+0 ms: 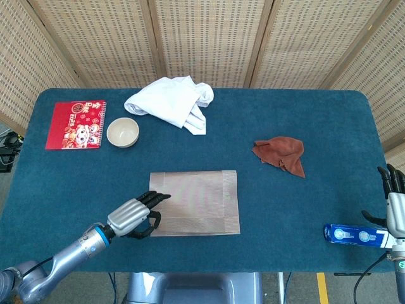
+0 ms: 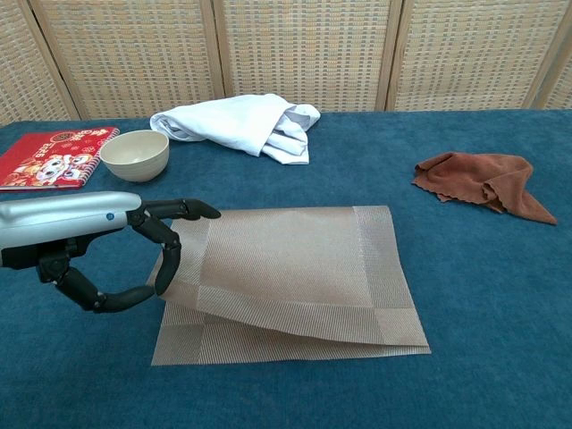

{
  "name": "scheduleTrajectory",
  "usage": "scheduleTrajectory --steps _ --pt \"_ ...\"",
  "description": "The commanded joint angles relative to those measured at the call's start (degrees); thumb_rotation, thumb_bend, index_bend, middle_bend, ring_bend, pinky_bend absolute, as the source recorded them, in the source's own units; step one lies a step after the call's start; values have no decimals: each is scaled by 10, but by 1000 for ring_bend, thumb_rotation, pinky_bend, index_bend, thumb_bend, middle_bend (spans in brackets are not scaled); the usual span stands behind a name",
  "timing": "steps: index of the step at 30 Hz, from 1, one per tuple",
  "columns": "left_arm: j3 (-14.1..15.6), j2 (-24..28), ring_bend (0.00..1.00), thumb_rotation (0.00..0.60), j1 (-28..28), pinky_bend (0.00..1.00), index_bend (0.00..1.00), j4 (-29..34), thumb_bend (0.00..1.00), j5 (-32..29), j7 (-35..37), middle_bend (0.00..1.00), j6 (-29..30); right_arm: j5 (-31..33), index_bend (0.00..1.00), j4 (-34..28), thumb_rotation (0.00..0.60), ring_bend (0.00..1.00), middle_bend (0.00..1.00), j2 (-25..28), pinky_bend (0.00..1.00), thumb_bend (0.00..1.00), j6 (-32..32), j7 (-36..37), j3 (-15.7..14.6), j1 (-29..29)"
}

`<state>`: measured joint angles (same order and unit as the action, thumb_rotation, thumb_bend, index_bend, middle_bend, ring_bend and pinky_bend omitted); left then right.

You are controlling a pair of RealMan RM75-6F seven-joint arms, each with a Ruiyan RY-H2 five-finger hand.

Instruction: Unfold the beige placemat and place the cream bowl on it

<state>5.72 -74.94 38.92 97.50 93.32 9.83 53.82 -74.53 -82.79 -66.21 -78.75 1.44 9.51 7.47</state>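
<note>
Left robot hand pinches the raised top layer of the folded beige woven placemat; right robot hand open at desk edge.

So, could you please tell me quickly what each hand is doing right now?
Left hand: pinching the raised top layer of the folded beige woven placemat.
Right hand: open, holding nothing.

A: where's the head cam sit?
B: up high, looking steeply down, whole table in frame.
A: chest cam?
B: low, close, facing the screens. Both catch the placemat area.
</note>
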Motion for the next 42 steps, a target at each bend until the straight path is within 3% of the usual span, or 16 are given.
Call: scheduleTrajectory --steps 1,12,15,20,21,24,35,42 --pt "16 15 0 600 7 0 891 22 590 15 17 0 -13 0 0 0 600 0 0 0 0 0 0 -1 0 0" --pt "49 46 0 600 34 0 892 72 592 58 104 0 -43 1 0 0 600 0 0 0 0 0 0 0 0 0" --pt "40 41 0 600 33 0 892 65 591 54 119 0 -30 0 0 0 600 0 0 0 0 0 1 -1 0 0" --pt "-11 13 0 600 31 0 892 34 591 1 162 0 -4 0 0 0 600 0 0 -1 0 0 2 -1 -1 1" --pt "-48 3 0 600 34 0 892 14 592 -48 188 0 -2 0 0 0 600 0 0 -1 0 0 1 -1 0 1" --pt "-95 -17 0 600 38 0 892 -21 593 -118 207 0 -5 1 0 1 600 0 0 -1 0 0 2 0 0 1" --pt "-189 -90 0 600 50 0 892 -148 614 -268 212 0 -17 3 0 5 600 0 0 -5 0 0 8 -6 -2 4" --pt "-232 -142 0 600 91 0 892 -244 614 -368 153 0 -65 5 0 9 600 0 0 -9 0 0 13 -13 -2 6"
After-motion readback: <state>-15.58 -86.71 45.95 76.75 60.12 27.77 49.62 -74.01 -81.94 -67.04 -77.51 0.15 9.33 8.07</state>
